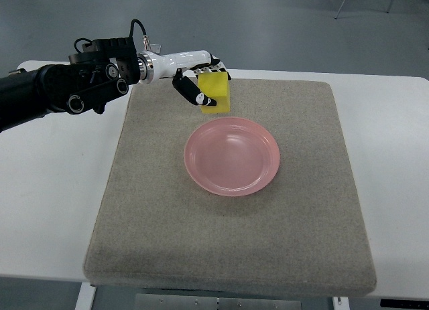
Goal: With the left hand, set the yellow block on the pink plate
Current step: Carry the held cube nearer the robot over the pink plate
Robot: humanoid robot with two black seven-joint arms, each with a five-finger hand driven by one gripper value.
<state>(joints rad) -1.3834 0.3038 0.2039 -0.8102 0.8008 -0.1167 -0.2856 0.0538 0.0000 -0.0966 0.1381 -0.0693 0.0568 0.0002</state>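
Observation:
A yellow block (216, 94) is held by my left hand (202, 79), whose fingers curl over its top and left side. The arm reaches in from the left edge, black with a white wrist. The block hangs just beyond the far left rim of the pink plate (232, 156), over the grey mat; it does not touch the mat. The plate lies near the mat's middle with nothing on it. My right hand does not show.
A grey felt mat (301, 223) covers most of the white table (53, 189). Grey floor lies beyond the table's far edge.

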